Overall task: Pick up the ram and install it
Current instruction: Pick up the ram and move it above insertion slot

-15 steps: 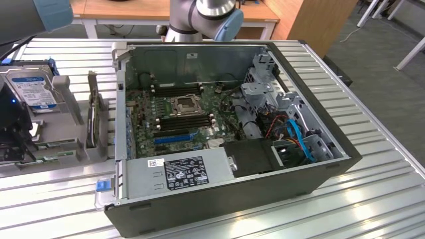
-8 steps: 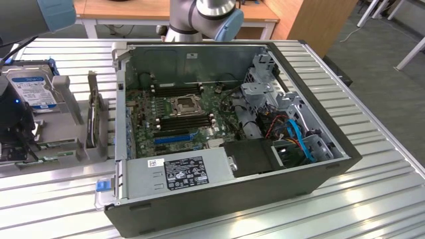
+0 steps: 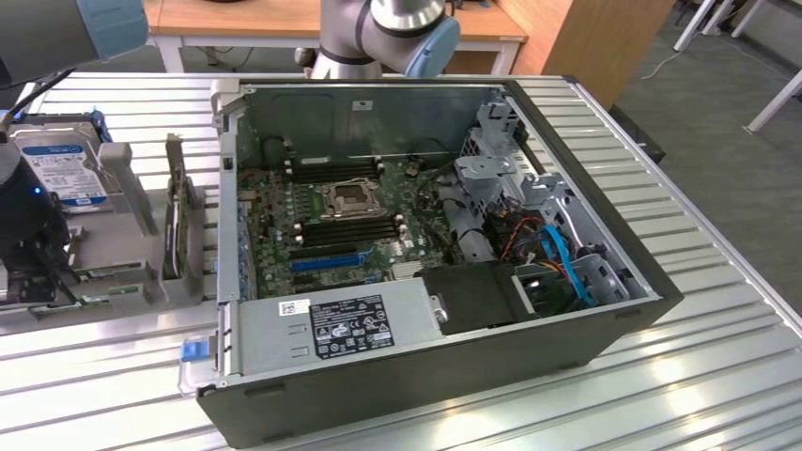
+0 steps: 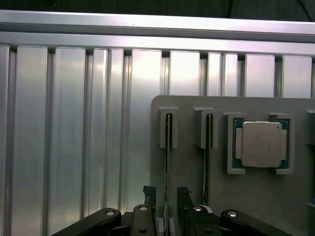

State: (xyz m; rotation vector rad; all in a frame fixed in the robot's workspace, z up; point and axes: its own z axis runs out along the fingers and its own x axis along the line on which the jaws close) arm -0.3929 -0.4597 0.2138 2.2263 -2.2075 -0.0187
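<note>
Gripper (image 4: 166, 194): fingers (image 4: 148, 192) part open, straddling the ram (image 4: 167, 162) with a gap on each side; nothing gripped. The ram stands on edge in a slot of the grey holder (image 4: 256, 196). Just beside the fingers, a second stick (image 4: 206, 162) stands in the next slot. Past that lies the processor (image 4: 261, 144), its lid marking illegible. Well apart is the open computer case (image 3: 376, 404). Its power-supply label (image 3: 351, 324) and the hard drive (image 3: 63, 174) label, blue and white, are unreadable.
</note>
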